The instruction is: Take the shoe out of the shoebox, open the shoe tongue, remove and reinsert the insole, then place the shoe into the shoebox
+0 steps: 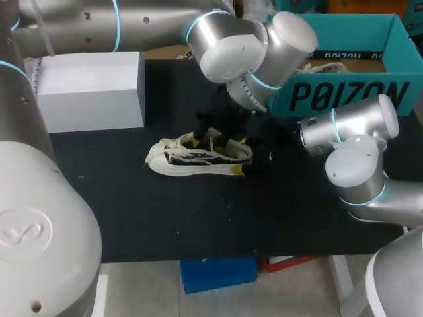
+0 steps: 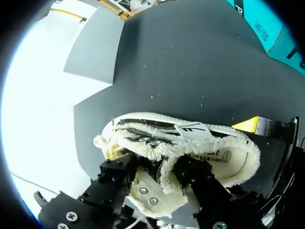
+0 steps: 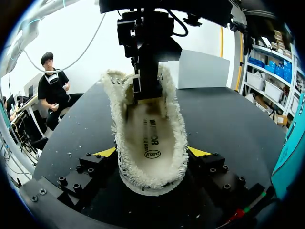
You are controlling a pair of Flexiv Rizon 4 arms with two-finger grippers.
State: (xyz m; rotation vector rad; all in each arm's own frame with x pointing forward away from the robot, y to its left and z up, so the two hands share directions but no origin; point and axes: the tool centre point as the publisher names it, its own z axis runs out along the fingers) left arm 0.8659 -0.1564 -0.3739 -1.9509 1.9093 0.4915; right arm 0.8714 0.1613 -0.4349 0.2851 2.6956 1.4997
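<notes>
On the black table (image 1: pixel 165 218), a white box (image 1: pixel 92 89) stands at ten o'clock from the shoe (image 1: pixel 192 158), well apart from it. The left arm (image 1: pixel 132 26) comes in from the left corner and crosses above the box to the middle of the table. There the left gripper (image 1: pixel 211 137) points down into the shoe's opening. Seen from the left wrist, its two black fingers stand about half open, one on either side of a fleecy flap that looks to be the tongue (image 2: pixel 164 164). They press against it from both sides, and their yellow tips are buried in the fleece.

The cream and black shoe is out of the shoebox, upright on its sole at the centre of the table, toe toward nine o'clock and heel toward three o'clock. The right wrist view looks along the shoe from the heel: the fleece-lined collar gapes and the insole (image 3: pixel 151 131) lies flat inside, with the left gripper planted at its twelve o'clock end.

The right gripper (image 3: pixel 152 151) holds the heel, its fingers set wide with one yellow tip touching each side of the shoe. The right arm (image 1: pixel 357 152) comes in from the right edge, at three o'clock from the shoe. The teal shoebox (image 1: pixel 344 96) sits open at two o'clock from the shoe, at the table's far right, apart from the shoe and both grippers.
</notes>
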